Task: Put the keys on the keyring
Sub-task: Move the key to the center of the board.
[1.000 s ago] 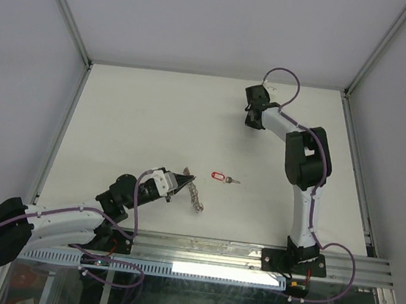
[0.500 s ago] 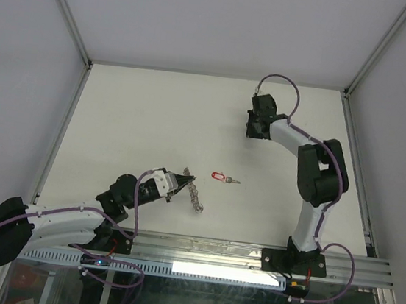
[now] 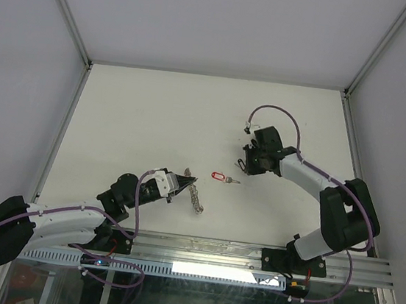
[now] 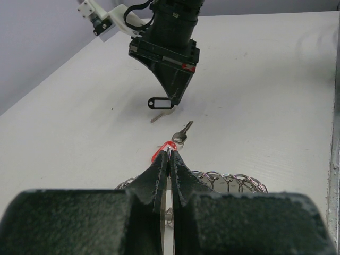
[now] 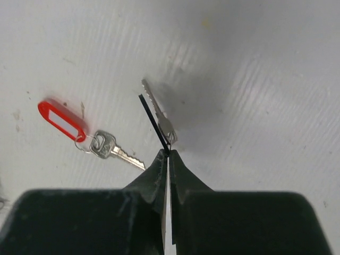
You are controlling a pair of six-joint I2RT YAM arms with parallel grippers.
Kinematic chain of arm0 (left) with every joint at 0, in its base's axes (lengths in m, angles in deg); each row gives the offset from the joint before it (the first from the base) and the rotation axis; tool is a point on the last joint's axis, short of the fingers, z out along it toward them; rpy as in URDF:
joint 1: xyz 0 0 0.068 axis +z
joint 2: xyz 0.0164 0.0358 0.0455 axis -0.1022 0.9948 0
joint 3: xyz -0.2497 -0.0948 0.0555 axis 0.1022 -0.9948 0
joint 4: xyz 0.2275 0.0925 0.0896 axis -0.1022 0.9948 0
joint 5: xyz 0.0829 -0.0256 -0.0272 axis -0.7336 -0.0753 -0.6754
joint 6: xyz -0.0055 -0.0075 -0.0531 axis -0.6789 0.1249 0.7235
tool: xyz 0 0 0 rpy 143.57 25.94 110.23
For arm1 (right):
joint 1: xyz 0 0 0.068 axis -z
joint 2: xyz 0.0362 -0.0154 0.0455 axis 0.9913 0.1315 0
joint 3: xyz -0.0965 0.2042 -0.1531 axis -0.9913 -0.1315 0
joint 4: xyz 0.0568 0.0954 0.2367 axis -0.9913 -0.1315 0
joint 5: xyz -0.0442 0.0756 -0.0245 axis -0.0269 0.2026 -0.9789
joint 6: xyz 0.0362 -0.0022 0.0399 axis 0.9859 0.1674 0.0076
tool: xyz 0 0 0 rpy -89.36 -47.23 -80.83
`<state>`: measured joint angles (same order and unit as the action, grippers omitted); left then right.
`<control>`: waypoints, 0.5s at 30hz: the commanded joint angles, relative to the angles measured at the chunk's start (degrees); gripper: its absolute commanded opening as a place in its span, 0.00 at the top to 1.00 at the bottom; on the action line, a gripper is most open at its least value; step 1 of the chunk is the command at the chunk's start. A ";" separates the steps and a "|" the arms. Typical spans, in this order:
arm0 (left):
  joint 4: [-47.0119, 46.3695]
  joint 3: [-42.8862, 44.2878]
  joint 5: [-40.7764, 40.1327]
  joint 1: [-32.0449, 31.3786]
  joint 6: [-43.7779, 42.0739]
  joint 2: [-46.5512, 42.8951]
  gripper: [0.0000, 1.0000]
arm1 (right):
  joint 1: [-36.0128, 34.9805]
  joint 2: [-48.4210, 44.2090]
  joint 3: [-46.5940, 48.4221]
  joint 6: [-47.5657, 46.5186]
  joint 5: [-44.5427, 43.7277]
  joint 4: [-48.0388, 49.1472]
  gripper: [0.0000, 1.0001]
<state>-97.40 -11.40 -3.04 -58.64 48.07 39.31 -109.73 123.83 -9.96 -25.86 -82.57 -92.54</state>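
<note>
My left gripper (image 3: 187, 180) is shut on the flat grey keyring (image 3: 195, 196), holding it on edge well above the table; its wire loops (image 4: 229, 180) fan out beside my fingertips. A red-tagged key (image 3: 219, 176) lies on the table just beyond the ring, and also shows in the left wrist view (image 4: 162, 151) and the right wrist view (image 5: 61, 121). My right gripper (image 3: 245, 168) is shut on a black-tagged key (image 5: 159, 114), which hangs from its tips a little above the table, right of the red-tagged key. The black tag (image 4: 160, 102) shows in the left wrist view.
The white table (image 3: 133, 114) is bounded by grey walls with aluminium frame posts (image 3: 65, 9) at the back corners and a metal rail (image 3: 249, 256) along the near edge. The right arm's elbow (image 3: 347, 214) reaches out at the right.
My right arm has swung from the far back of the table toward the middle and now hovers just right of the red-tagged key. The left arm and keyring have not moved.
</note>
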 commanded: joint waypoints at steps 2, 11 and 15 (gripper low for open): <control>-2.54 2.14 2.03 0.48 -0.38 0.82 1.00 | 0.12 -5.15 -3.50 1.66 -3.72 -0.40 1.00; -2.26 2.23 2.10 0.48 -0.58 0.86 1.00 | -0.46 -3.62 -3.29 0.68 -0.06 -0.02 0.87; -2.38 2.30 2.29 0.48 -0.57 1.22 1.00 | -0.52 -7.09 -5.00 1.22 2.02 2.06 0.67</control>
<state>-98.04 -11.18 -2.08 -58.64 48.05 40.27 -109.89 120.94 -14.09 -24.88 -83.64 -93.94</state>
